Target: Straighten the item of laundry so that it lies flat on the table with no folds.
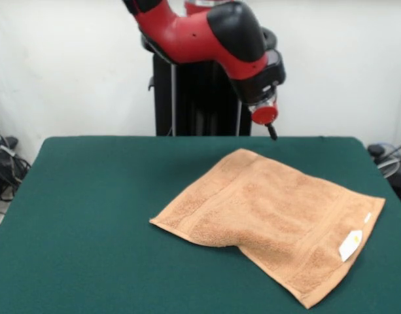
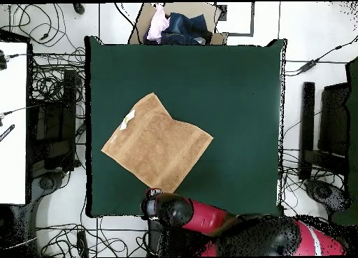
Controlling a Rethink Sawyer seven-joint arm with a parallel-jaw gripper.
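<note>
towel (image 1: 272, 219) folded; gripper (image 1: 272, 132) raised; overhead only: box (image 2: 183, 23)

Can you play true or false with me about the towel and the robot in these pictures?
1. The towel lies on a green table. True.
2. The gripper is holding the towel. False: it hangs above the table's far edge, apart from the towel.
3. The towel has a white label. True.
4. The towel lies perfectly flat. False: one edge is folded near the front.
5. The towel is blue. False: it is peach-orange.
</note>
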